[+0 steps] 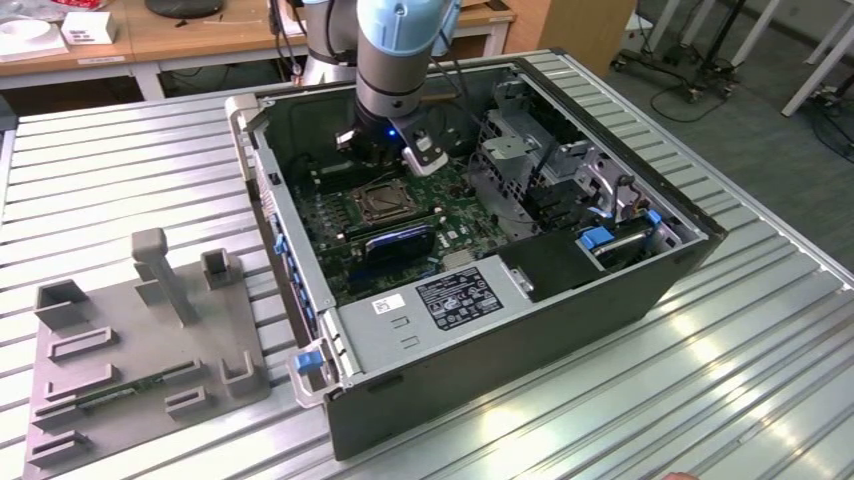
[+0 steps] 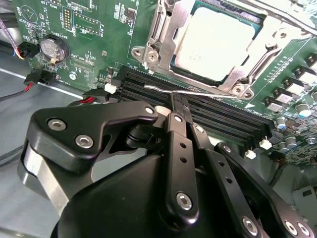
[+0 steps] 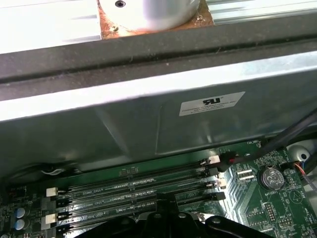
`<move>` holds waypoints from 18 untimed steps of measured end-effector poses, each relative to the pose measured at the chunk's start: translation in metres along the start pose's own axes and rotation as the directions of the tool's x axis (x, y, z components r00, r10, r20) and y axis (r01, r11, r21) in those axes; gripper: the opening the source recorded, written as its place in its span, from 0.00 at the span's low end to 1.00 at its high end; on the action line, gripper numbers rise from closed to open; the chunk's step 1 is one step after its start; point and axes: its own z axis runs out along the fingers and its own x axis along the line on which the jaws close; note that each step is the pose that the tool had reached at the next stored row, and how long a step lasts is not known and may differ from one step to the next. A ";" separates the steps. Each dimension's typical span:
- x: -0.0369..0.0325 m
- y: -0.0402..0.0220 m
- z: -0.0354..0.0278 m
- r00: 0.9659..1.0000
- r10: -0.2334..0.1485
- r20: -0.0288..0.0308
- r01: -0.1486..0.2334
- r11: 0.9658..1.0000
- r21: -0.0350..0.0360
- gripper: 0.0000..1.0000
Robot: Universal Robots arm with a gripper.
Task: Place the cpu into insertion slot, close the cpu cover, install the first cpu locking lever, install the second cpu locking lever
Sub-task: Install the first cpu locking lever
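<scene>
The cpu [image 2: 218, 42] is seen seated beneath the cover [image 2: 163, 34], while the gripper [image 2: 177, 106], fingers pressed together, is held against a thin lever [image 2: 158, 88] over the memory slots [image 2: 223, 116]; it is not grasped.

Black open PC case [image 1: 534, 330] w/ silver power-supply box [image 1: 441, 300] sits on ribbed grey metal tabletop [image 1: 747, 380]; grey plastic fixture plate w/ upright posts [image 1: 127, 345] lies beside it, toward exterior view's left. On green motherboard [image 2: 99, 29], long black memory slots [image 2: 208, 111] and round silver coin battery [image 2: 51, 48] show in both wrist views. Wooden desk [image 1: 200, 35] in backgrnd.
</scene>
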 end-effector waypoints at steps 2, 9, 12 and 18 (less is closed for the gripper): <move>-0.0001 -0.0004 -0.0002 1.000 0.001 0.000 -0.001 1.000 0.000 0.11; -0.0004 -0.0020 -0.0007 1.000 0.003 0.001 -0.003 1.000 0.000 0.11; -0.0007 -0.0031 -0.0010 1.000 0.004 0.001 -0.004 1.000 0.000 0.11; -0.0010 -0.0039 -0.0008 1.000 0.006 0.002 -0.006 1.000 0.000 0.11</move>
